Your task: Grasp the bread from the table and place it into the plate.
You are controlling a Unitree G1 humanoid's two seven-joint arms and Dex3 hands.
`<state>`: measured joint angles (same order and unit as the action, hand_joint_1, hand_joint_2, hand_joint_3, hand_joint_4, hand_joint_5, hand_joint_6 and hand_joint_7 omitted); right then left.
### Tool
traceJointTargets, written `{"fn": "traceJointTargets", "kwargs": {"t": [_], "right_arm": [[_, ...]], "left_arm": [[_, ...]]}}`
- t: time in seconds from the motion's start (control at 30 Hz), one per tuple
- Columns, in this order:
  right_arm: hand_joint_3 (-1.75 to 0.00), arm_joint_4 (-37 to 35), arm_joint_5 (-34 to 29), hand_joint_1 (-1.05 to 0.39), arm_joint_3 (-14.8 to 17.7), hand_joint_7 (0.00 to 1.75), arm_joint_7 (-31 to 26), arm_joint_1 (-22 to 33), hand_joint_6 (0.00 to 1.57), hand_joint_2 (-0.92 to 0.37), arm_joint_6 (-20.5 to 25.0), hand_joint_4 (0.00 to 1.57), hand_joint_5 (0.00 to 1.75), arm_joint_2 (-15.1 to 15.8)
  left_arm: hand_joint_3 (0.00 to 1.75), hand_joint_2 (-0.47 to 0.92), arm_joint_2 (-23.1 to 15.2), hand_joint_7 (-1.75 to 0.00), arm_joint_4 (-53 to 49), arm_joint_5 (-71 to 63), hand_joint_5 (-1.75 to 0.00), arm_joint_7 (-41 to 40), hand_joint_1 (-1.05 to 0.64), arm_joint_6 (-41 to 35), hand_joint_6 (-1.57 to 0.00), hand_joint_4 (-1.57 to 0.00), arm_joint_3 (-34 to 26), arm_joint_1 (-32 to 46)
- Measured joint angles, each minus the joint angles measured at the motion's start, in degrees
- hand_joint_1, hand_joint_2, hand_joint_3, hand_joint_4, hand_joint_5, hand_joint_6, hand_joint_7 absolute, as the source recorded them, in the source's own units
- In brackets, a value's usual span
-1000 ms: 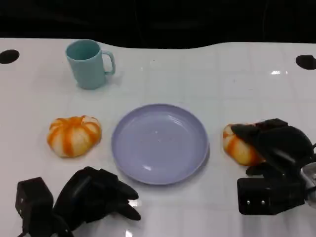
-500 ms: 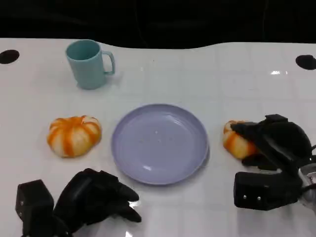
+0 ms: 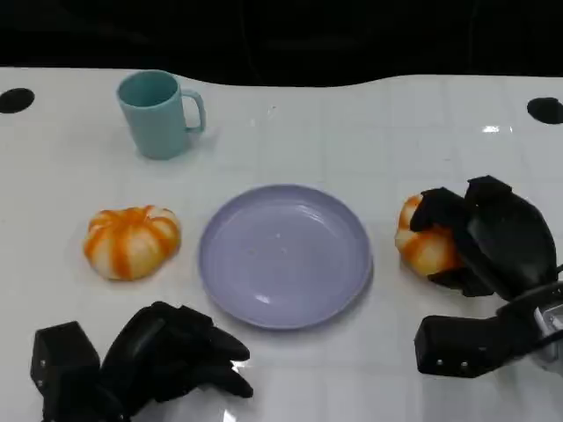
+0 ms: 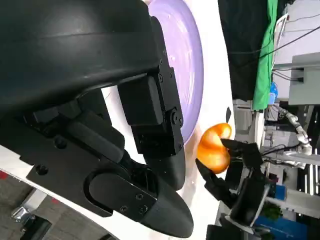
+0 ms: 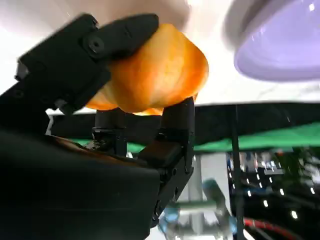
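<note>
Your right hand (image 3: 479, 237) gripped the bread (image 3: 424, 239), fingers (image 5: 122, 32) wrapped over its top and more fingers under it in the right wrist view. That orange-and-white bun sat just right of the purple plate (image 3: 283, 255), close to the rim, not on it. Can't tell from the head view whether the bread was off the white table (image 3: 352, 132) or touching it; in the right wrist view it looked clear of the surface, with the plate's edge (image 5: 280, 45) near it. The left wrist view caught the same bun (image 4: 214, 147) past the plate (image 4: 187, 75), with your right hand's black fingers (image 4: 240, 155) clamped on it.

Your left hand (image 3: 171, 356) was below and left of the plate, near the table's front edge, fingers curled in with nothing in them. It was apart from the plate and touched no object I could see.

A second bread (image 3: 132, 242), pumpkin-shaped with orange and white stripes, lay on the table just left of the plate, apart from the rim. A teal mug (image 3: 158, 112) stood upright well behind the plate, to its left, handle pointing toward the plate's side. The plate itself held nothing. Two dark round holes (image 3: 16, 99) marked the table's far corners, well away from the plate.
</note>
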<state>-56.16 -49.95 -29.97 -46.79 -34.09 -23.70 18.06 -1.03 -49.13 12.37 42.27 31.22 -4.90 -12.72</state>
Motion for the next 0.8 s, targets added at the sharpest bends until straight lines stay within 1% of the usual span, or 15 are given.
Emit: {"fn": "traceJointTargets", "kwargs": {"t": [0.13, 0.2, 0.27, 0.4, 0.47, 0.53, 0.57, 0.63, 0.7, 0.8], "right_arm": [[-1.27, 1.42, 0.45, -0.09, 0.18, 1.75, -2.05, -0.01, 0.71, -0.24, -2.67, 0.95, 1.75, -0.05], [-1.34, 2.95, 1.12, -0.10, 0.67, 1.75, -2.15, -0.01, 0.72, -0.24, -3.69, 0.95, 1.75, -0.09], [-1.37, 5.20, 2.57, -0.11, 1.40, 1.75, -0.92, 0.03, 0.72, -0.25, -4.92, 0.95, 1.75, -0.11], [-1.42, 8.64, 5.07, -0.08, 1.94, 1.75, 3.05, 0.10, 0.74, -0.24, -6.88, 0.99, 1.75, -0.24], [-1.44, 10.53, 6.98, -0.08, 2.40, 1.75, 6.48, 0.31, 0.75, -0.24, -7.79, 1.00, 1.75, -0.84], [-1.46, 12.66, 8.59, -0.09, 2.90, 1.70, 9.75, 0.45, 0.76, -0.22, -8.62, 0.98, 1.75, -1.84], [-1.47, 13.65, 9.43, -0.09, 3.04, 1.63, 11.65, 0.49, 0.79, -0.21, -8.65, 0.98, 1.75, -2.34], [-1.50, 15.30, 10.85, -0.09, 3.26, 1.57, 15.64, 0.52, 0.83, -0.22, -8.63, 0.98, 1.75, -3.54], [-1.51, 16.34, 11.96, -0.09, 3.27, 1.56, 19.02, 0.51, 0.83, -0.23, -8.66, 0.98, 1.75, -5.30], [-1.50, 16.58, 12.17, -0.09, 3.22, 1.61, 21.16, 0.45, 0.83, -0.24, -9.09, 1.00, 1.75, -7.40]], "left_arm": [[0.00, 0.80, -0.02, 0.00, -0.02, -0.03, -0.25, -0.03, -1.05, 0.00, -1.56, -1.57, 0.01, -0.01], [0.00, 0.80, -0.02, 0.00, -0.13, -0.02, -0.25, -0.02, -1.05, 0.02, -1.56, -1.57, 0.01, -0.02], [0.00, 0.80, -0.01, -0.01, -0.36, -0.02, -0.25, -0.03, -1.05, 0.02, -1.56, -1.57, 0.00, -0.04], [0.00, 0.80, 0.05, 0.00, -0.42, 0.00, -0.25, -0.03, -1.05, 0.01, -1.56, -1.56, 0.00, -0.10], [0.00, 0.80, 0.05, 0.00, -0.46, 0.01, -0.25, -0.02, -1.05, 0.03, -1.55, -1.56, 0.00, -0.11], [0.00, 0.80, 0.07, 0.00, -0.50, 0.00, -0.25, -0.02, -1.05, 0.10, -1.55, -1.56, 0.02, -0.13], [0.00, 0.80, 0.07, 0.00, -0.51, 0.00, -0.25, -0.02, -1.05, 0.13, -1.55, -1.56, 0.03, -0.15], [0.00, 0.80, 0.07, 0.00, -0.52, 0.05, -0.24, -0.01, -1.05, 0.13, -1.55, -1.55, 0.03, -0.13], [0.00, 0.80, 0.07, 0.00, -0.52, 0.13, -0.24, 0.02, -1.05, 0.14, -1.55, -1.55, 0.03, -0.13], [0.00, 0.80, 0.04, 0.00, -0.51, 0.19, -0.24, 0.08, -1.05, 0.16, -1.54, -1.54, 0.07, -0.09]]}}
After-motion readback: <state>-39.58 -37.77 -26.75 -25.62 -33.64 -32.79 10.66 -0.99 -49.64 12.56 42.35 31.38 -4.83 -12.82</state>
